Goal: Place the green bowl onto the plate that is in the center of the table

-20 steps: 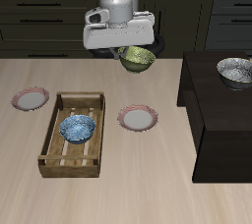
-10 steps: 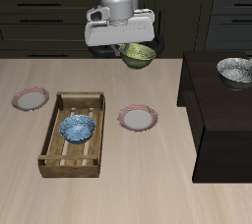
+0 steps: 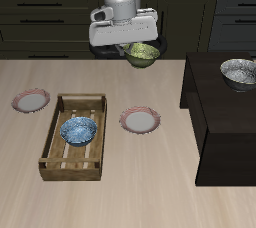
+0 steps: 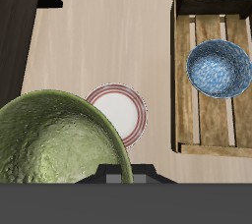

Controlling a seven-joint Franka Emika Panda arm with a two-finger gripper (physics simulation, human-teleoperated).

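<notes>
My gripper (image 3: 136, 50) is shut on the green bowl (image 3: 143, 54) and holds it high above the back part of the table (image 3: 150, 187). In the wrist view the bowl's mottled yellow-green inside (image 4: 54, 140) fills the near field, with the gripper's dark body beside it. The plate (image 3: 139, 121) with a pinkish-red rim lies in the middle of the table, below the bowl and nearer the front edge. It also shows in the wrist view (image 4: 120, 112), partly covered by the bowl.
A wooden crate (image 3: 75, 138) beside the plate holds a blue patterned bowl (image 3: 78, 130). A second identical plate (image 3: 30, 100) lies beyond the crate near the table's side edge. A raised black table (image 3: 225, 112) carries a grey-white patterned bowl (image 3: 238, 71).
The gripper with the green bowl has risen a little and shifted slightly toward the black table. Nothing else has moved.
</notes>
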